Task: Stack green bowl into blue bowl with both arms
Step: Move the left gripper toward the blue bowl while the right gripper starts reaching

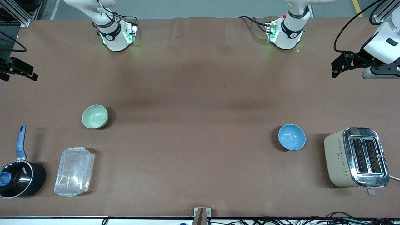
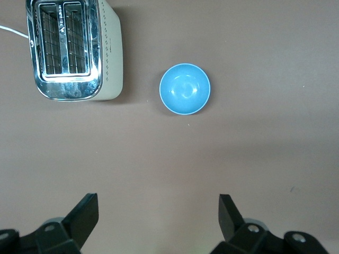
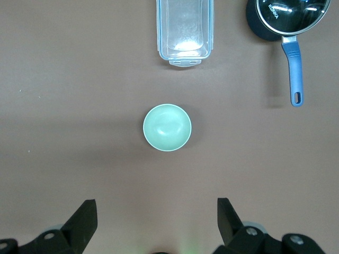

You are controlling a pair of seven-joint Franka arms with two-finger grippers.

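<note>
Bowls sit well apart on the brown counter [image 1: 193, 93]. We see the small round pale sage-green bowl [image 1: 95, 116] at the middle left of the front frame, toward the right arm's end, upright and empty. The small round sky-blue bowl [image 1: 291, 137] lies at the lower right, toward the left arm's end, just beside a cream and chrome toaster [image 1: 356, 157]. A clear plastic lidded box [image 1: 74, 171] and a black saucepan with a blue handle [image 1: 18, 170] rest in the lower left corner, nearer the camera than the green bowl.

We find the left gripper [image 2: 159, 217] high over bare counter with its fingers spread wide and holding nothing. The right gripper [image 3: 157, 219] hangs likewise, fingers wide apart and empty, with the green bowl above them in its wrist view.
</note>
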